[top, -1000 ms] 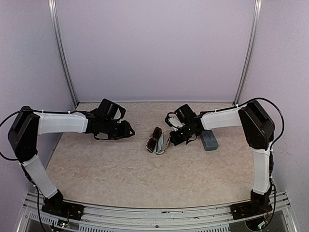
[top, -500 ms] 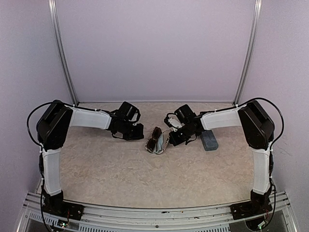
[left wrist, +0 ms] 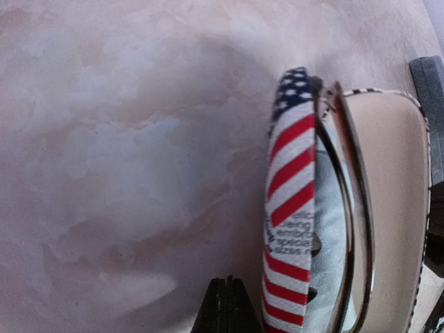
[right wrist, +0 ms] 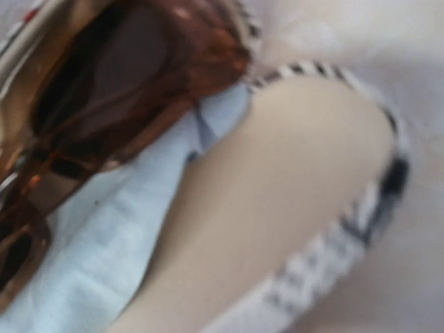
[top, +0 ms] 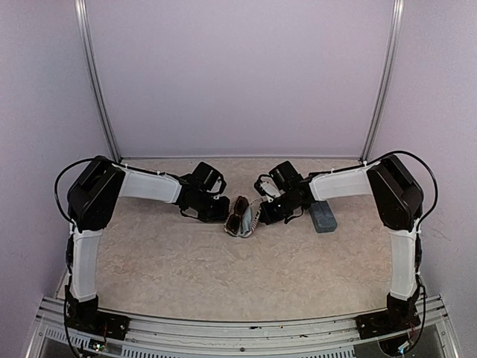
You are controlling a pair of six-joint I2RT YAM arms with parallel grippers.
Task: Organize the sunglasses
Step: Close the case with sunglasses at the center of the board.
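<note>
The dark reddish-brown sunglasses (top: 240, 210) (right wrist: 118, 90) sit folded inside the open striped pouch (top: 250, 221) (right wrist: 277, 194) at the table's middle. A pale blue cloth shows under them. My right gripper (top: 263, 212) is at the pouch's right edge, shut against the flap's outside; its fingers are hidden in the right wrist view. My left gripper (top: 223, 212) (left wrist: 225, 305) is shut and empty, low over the table just left of the pouch. Its tips are beside a red-and-white striped, starred band (left wrist: 291, 208). A thin frame rim (left wrist: 343, 208) shows behind that band.
A blue-grey oblong case (top: 323, 217) lies on the table right of the right gripper. White walls and two metal posts close in the back. The right gripper's dark body (left wrist: 430, 104) edges into the left wrist view.
My left arm has swung right across the table up to the pouch's left side, and its gripper has gone from open to shut. The right arm, pouch and sunglasses have stayed put.
</note>
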